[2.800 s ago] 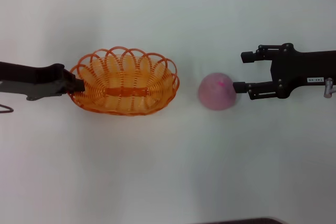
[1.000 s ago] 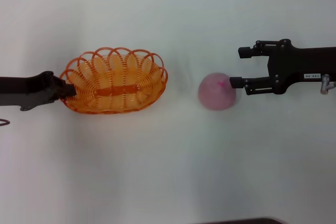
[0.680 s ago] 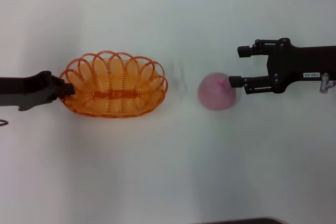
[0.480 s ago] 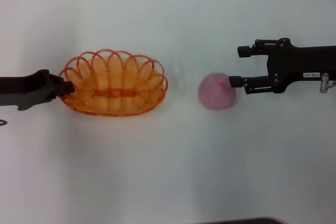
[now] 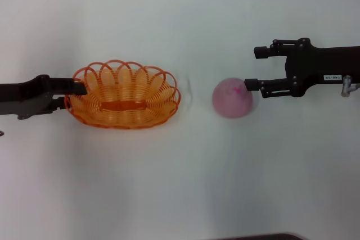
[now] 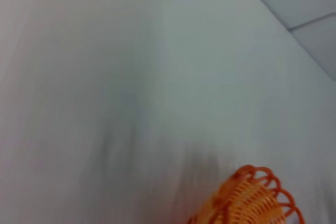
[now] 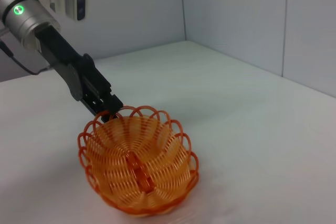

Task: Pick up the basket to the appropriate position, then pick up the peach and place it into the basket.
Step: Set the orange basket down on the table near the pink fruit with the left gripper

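- While the left gripper point(image 5: 76, 95) opens at the basket point(image 5: 124, 102) rim, positioning continues.
- Right gripper point(image 5: 252, 67), fingers apart, beside the peach point(image 5: 232, 98): next, straddle it.

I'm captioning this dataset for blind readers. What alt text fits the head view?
An orange wire basket sits left on a white table, the left gripper at its rim. A pink peach lies to its right, with the open right gripper beside it, not holding it.

Orange basket point(image 5: 122, 100) of looped wire, pale pink peach point(image 5: 232, 98) with a seemingly darker pink mark.
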Controlling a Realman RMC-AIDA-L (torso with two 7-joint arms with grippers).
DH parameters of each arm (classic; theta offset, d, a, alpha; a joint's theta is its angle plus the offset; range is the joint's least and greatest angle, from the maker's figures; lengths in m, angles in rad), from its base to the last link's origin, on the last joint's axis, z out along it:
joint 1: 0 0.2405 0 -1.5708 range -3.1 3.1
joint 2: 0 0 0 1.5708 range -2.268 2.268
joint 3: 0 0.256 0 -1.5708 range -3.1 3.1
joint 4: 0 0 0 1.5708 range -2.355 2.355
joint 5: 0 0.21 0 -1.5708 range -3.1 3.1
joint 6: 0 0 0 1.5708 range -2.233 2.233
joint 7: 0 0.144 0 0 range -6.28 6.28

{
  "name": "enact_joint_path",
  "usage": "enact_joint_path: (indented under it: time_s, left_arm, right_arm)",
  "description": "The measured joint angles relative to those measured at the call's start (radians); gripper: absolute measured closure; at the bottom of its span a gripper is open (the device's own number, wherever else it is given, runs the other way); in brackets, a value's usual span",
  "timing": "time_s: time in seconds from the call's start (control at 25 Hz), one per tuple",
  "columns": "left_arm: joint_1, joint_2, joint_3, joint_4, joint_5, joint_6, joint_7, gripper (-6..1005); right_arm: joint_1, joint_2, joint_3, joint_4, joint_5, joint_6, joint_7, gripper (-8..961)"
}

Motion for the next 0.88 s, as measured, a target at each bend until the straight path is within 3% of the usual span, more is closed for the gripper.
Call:
enact_joint_path:
  time_s: [0.12, 0.48, 0.68, 0.88]
  left_arm:
    - [0.005, 0.001, -0.018, 0.0, -0.012, 0.025, 0.018, 484]
    - [0.014, 0.005, -0.036, -0.002, 0.0, 0.033, 0.06, 305]
    - [0.011, 0.023, -0.125, -0.009, -0.005, 0.075, 0.148, 250]
    - [0.005, 0.035, -0.219, -0.011, -0.04, 0.167, 0.347, 190]
  right_arm:
    - [0.0, 0.0, 0.0, 0.0, 0.0, 0.0, 0.0, 128]
    - [0.003, 0.0, 0.0, 0.0, 0.0, 0.001, 0.0, 128]
    - [0.003, 0.0, 0.0, 0.0, 0.0, 0.001, 0.0, 128]
    - [0.003, 0.001, 0.015, 0.0, 0.0, 0.001, -0.001, 128]
